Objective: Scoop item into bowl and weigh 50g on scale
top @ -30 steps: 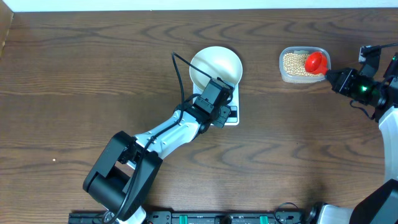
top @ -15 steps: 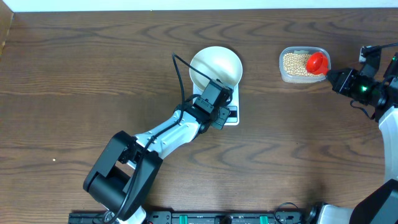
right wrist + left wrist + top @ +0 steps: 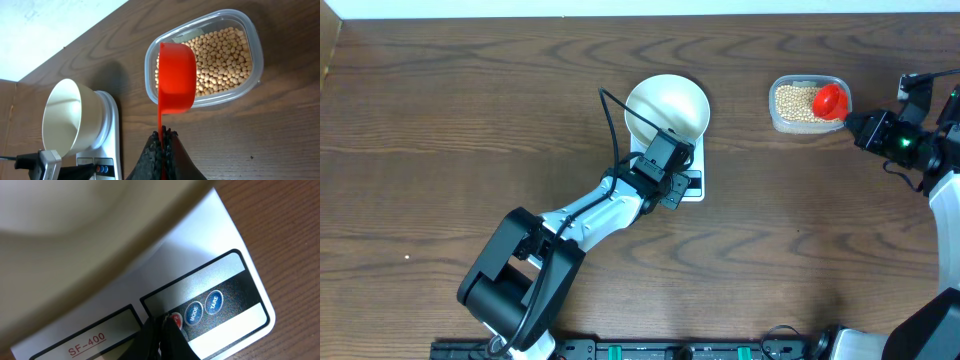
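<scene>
The white bowl (image 3: 667, 106) sits on the rear part of the scale (image 3: 697, 168), near the middle of the brown counter (image 3: 440, 120). The left tool (image 3: 162, 321) is clenched, its two fingertips pressed together with nothing between them. Their tips are at the red button (image 3: 175, 321) on the scale's front panel (just beside the blue MODE and TARE keys). Well off to the right, the beans (image 3: 225, 55) lie in a clear tub (image 3: 254, 55). The right tool (image 3: 162, 137) grasps the thin handle of a red scoop (image 3: 176, 77), whose cup hangs over the tub's end nearer that tool
</scene>
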